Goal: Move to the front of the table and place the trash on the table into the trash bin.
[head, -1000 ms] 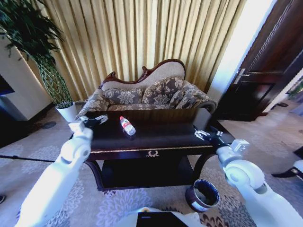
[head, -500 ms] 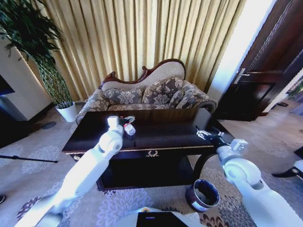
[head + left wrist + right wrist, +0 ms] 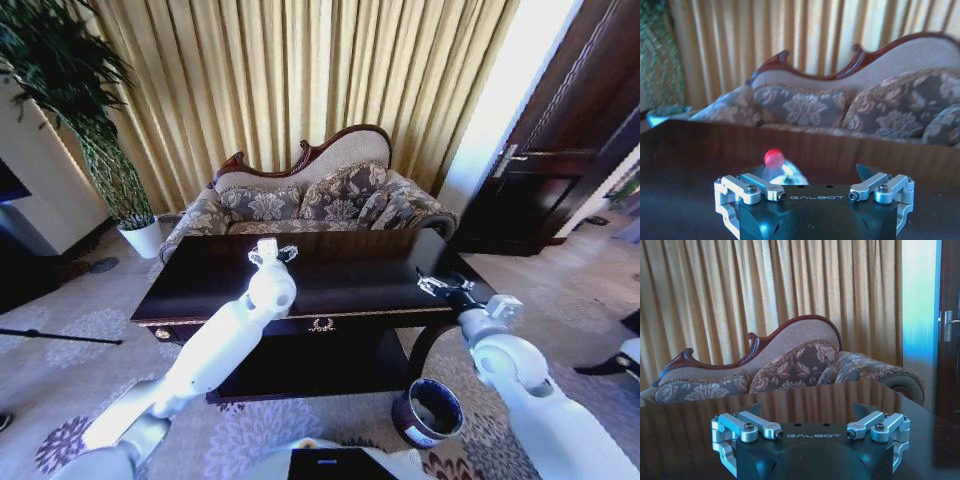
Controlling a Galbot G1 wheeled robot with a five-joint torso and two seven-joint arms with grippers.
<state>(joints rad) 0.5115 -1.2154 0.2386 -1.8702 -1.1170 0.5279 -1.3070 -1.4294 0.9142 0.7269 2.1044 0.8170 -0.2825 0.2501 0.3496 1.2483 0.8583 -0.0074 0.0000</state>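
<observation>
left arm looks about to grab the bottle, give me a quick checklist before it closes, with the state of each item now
1. Left hand over the table, at the bottle's spot: ok.
2. Left hand open: ok, fingers spread in the left wrist view.
3. Bottle between the fingers: not yet, red cap ahead of the hand, nearer one finger than centred.
4. Hand low enough to close on the bottle: cannot tell.
5. Right hand out of the way: ok, open over the table's right end.
6. Trash bin reachable: ok, on the carpet by the table's right front leg.
</observation>
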